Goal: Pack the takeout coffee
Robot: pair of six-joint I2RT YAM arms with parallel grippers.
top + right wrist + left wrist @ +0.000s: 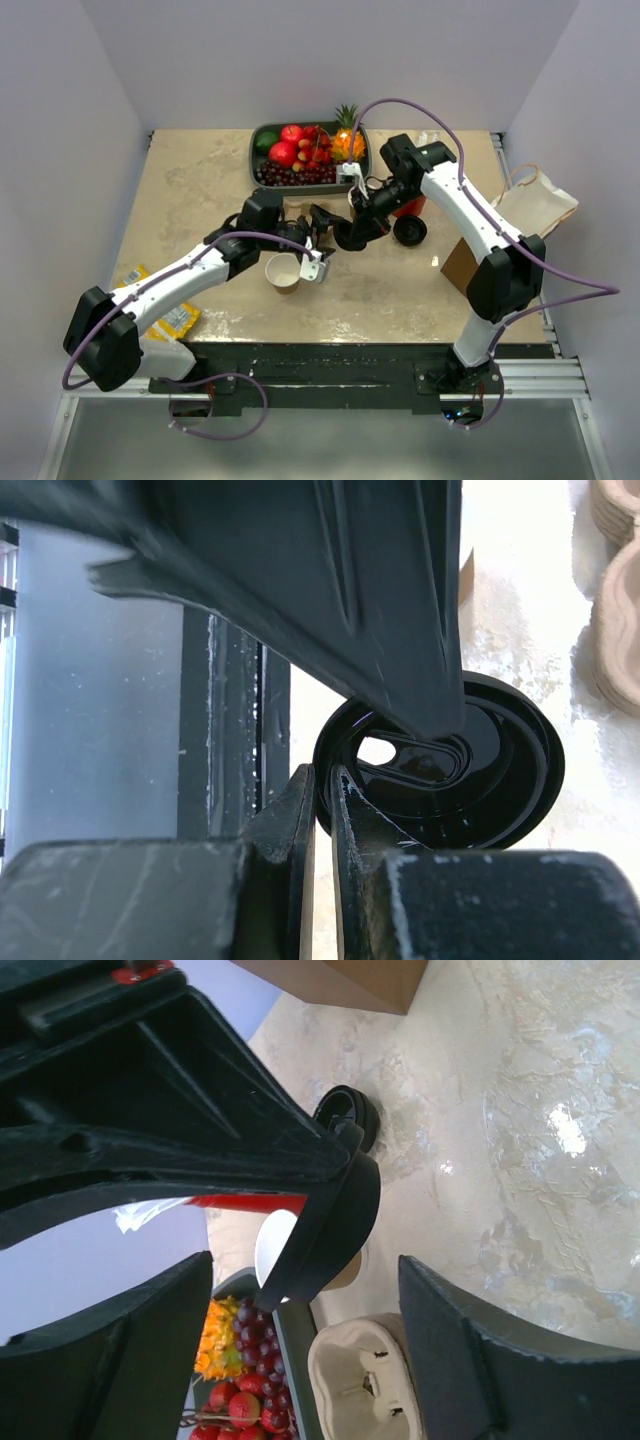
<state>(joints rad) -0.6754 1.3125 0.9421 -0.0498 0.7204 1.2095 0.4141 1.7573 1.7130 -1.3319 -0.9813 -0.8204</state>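
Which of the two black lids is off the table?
The lid pinched at its rim by the right gripper; the other lid lies on the table beside the red cup.

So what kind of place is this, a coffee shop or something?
Probably a robot test booth, not a real café: plain white walls box in one table, two robot arms are bolted at its near edge, and a paper cup, paper bag and fruit look like props.
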